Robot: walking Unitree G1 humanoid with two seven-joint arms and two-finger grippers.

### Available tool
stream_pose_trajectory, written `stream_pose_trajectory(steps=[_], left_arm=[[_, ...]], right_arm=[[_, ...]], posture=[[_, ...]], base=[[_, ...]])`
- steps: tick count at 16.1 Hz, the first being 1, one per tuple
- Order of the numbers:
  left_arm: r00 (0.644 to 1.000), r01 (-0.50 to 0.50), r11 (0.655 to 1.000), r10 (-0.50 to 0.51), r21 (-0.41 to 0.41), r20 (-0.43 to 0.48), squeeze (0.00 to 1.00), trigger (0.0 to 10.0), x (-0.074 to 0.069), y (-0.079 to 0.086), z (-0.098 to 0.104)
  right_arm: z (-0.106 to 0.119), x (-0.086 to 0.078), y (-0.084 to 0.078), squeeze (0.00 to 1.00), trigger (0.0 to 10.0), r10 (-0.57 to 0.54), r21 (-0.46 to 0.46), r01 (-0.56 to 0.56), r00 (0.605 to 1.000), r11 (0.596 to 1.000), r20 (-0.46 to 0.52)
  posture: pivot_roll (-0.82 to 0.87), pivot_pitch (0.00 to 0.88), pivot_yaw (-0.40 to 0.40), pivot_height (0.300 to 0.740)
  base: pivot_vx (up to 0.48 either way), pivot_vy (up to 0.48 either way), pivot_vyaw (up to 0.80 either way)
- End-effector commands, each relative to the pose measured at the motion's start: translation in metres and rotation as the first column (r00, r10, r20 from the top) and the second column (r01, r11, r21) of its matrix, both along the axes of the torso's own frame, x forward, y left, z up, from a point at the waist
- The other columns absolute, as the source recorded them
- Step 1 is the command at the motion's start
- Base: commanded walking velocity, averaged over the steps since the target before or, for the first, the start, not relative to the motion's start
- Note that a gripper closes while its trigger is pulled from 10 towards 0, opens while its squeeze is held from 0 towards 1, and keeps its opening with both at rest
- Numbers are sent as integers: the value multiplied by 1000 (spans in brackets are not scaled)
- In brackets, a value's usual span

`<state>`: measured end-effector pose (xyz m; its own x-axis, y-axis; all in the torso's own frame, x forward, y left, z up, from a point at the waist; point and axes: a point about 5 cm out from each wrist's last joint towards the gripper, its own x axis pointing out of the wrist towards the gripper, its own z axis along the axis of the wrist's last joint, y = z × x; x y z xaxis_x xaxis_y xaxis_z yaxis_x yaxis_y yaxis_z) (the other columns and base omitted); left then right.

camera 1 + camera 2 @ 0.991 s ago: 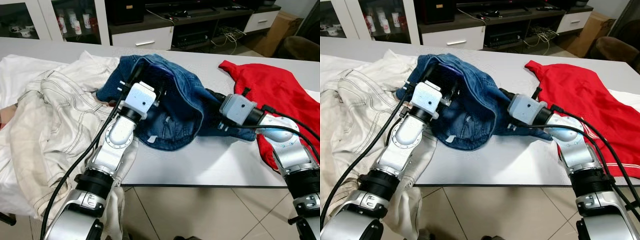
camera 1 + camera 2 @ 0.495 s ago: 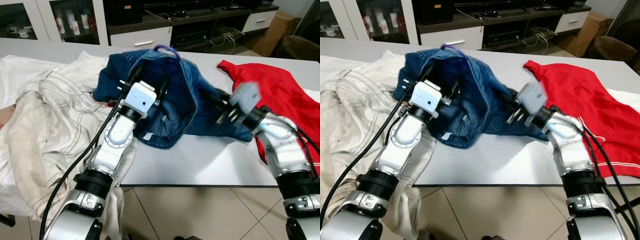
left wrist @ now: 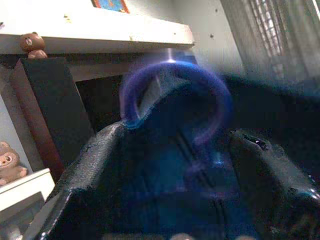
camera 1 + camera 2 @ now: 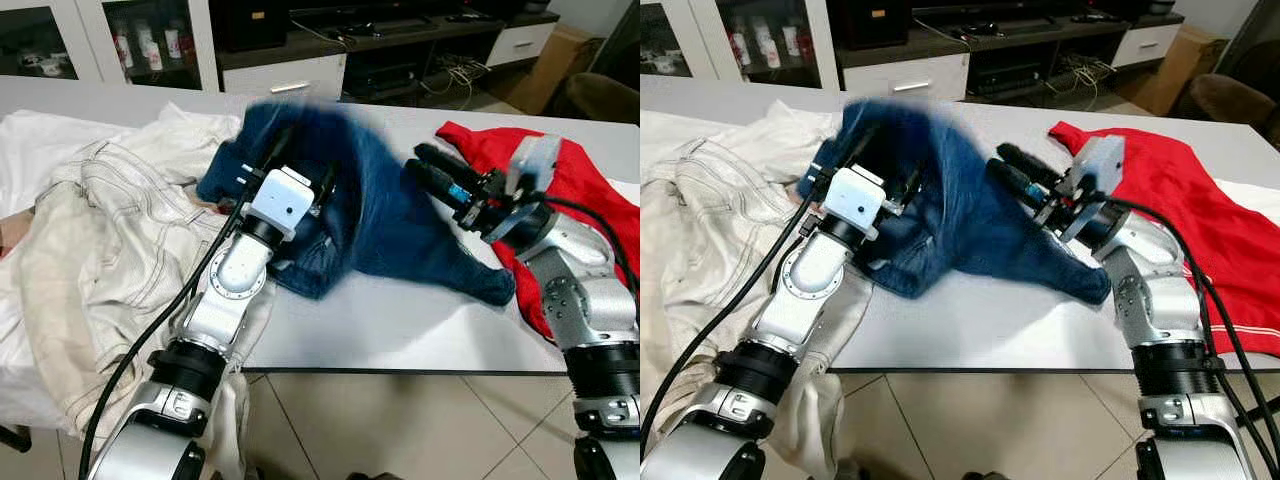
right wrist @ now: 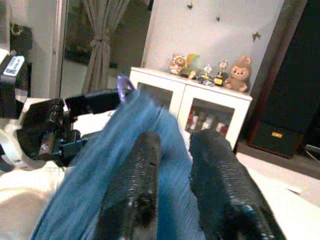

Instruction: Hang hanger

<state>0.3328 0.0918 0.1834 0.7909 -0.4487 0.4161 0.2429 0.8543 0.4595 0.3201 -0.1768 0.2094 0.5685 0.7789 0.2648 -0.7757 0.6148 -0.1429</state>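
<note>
On the table (image 4: pixel 400 320) the left gripper (image 4: pixel 300 150) is open near the hanger's stiff purple hook (image 3: pixel 172 100), soft heavy jeans (image 4: pixel 390 230) are sagging; right gripper (image 4: pixel 430 170) is hovering nearly closed, empty

Head views are evenly lit and pretty sharp, except the jeans (image 4: pixel 330 190) smear with motion blur. Left wrist view is dim, its hook (image 3: pixel 172 100) ghosted. Right wrist view is soft, with the denim streaked.
</note>
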Motion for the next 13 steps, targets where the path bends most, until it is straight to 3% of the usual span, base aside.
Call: stream_pose_trajectory(steps=[1,2,3,7,10,13], left_arm=[[1000,15,1000,-14,18,-20,0,10000,-1,-4,-4],[1000,16,1000,-16,19,-23,0,10000,-2,-4,-5],[1000,19,1000,-18,20,-25,0,10000,-2,-4,-6],[999,23,1000,-22,19,-27,0,10000,-2,-5,-6],[999,26,999,-25,21,-29,0,10000,-3,-6,-7],[999,28,999,-27,21,-28,0,10000,-2,-7,-6]], right_arm=[[8,0,-5,592,10000,-10,36,10,1000,999,15],[11,0,-6,467,10000,-24,52,23,999,998,21],[12,0,-5,0,10000,-32,46,31,999,998,26],[21,-1,2,0,10000,-74,58,71,996,996,57],[37,-13,27,0,10000,9,57,-16,994,998,110],[38,-16,53,0,10000,64,45,-69,994,997,87]], posture=[[159,0,-72,740],[160,0,-71,740],[159,0,-70,740],[158,0,-67,740],[155,0,-66,740],[155,0,-66,740]], base=[[0,0,0],[0,0,0],[0,0,0],[0,0,0],[0,0,0],[0,0,0]])
